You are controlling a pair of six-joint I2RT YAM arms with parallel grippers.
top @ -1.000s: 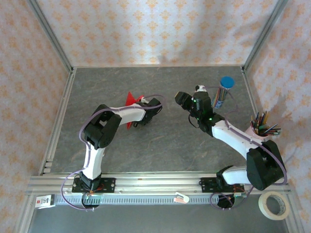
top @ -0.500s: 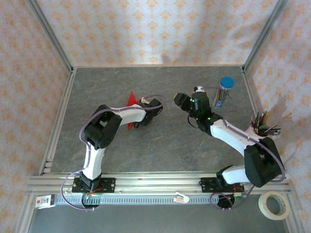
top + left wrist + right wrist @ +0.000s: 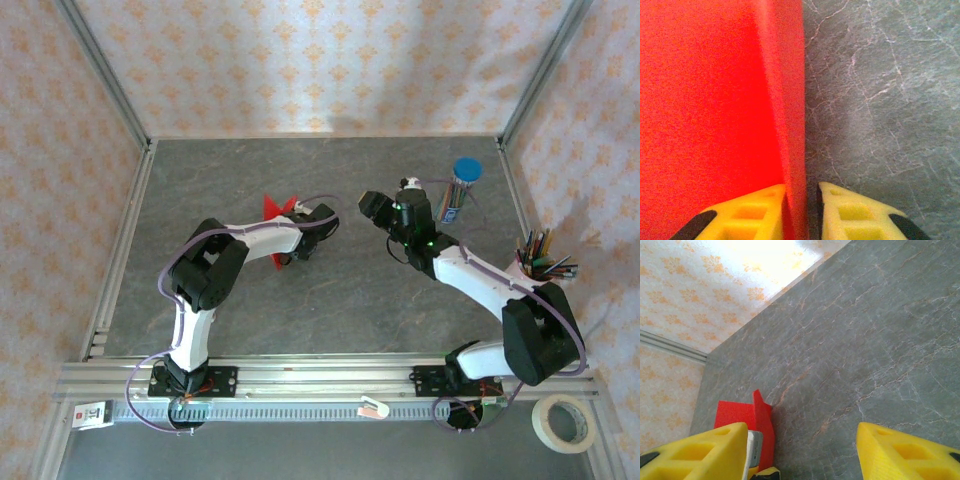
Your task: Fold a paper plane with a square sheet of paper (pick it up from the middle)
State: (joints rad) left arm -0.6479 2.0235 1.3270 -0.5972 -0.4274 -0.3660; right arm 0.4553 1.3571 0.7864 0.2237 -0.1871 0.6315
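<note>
Top external view: red folded paper (image 3: 273,207) left of frame centre on grey tabletop (image 3: 340,300), partly under left arm's wrist

Left wrist view: left gripper (image 3: 801,197) closing around raised crease of paper, yellow fingers (image 3: 747,215) either side of red ridge at bottom centre; sheet covers left half of frame, standing up off tabletop

Right wrist view: right gripper (image 3: 800,435) spread wide, nothing between jaws; paper at lower left

Blue-capped pencil tube (image 3: 458,188) upper right in top view, well apart from paper
</note>
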